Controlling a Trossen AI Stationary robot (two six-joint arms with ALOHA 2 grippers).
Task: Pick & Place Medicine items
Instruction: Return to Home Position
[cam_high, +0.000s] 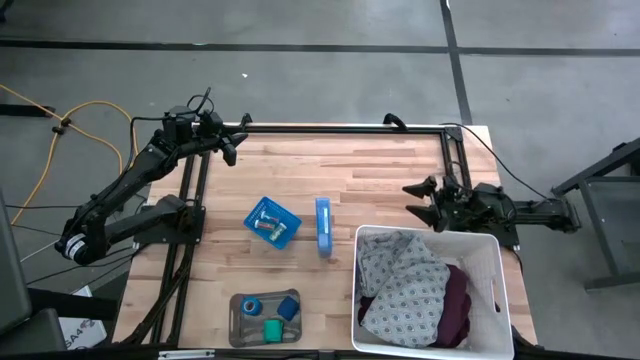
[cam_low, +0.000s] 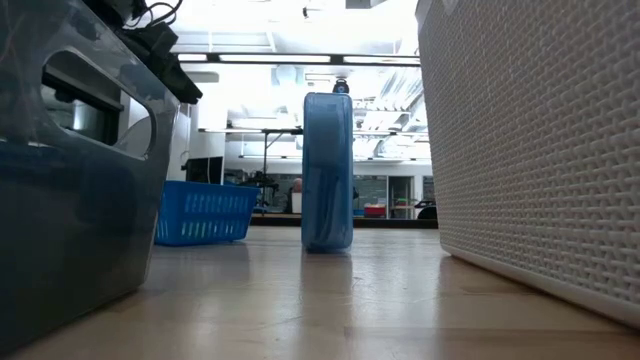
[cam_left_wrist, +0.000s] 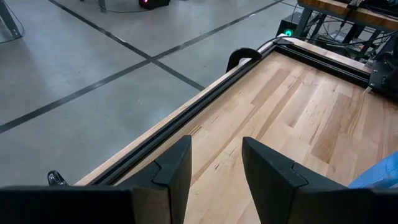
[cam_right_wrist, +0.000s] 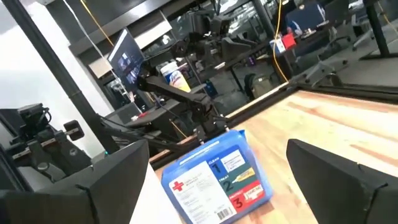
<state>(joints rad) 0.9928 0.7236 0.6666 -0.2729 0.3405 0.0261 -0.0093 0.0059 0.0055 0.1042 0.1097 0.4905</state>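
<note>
Hovering my right end effector (cam_high: 413, 199), spread and empty, just beside the rim of the white bin (cam_high: 430, 232), I risk clipping it if I swing low, while my left end effector (cam_high: 232, 147), also spread, hangs well apart from the medicine items (cam_high: 251, 305) in the grey tray (cam_high: 234, 322).

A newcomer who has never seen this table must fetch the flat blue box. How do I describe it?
On the wooden table, find the big white woven bin holding cloth. Between it and the small open blue basket, a flat blue plastic box stands on its narrow edge; it alone is closed and bears a red-cross label.
</note>
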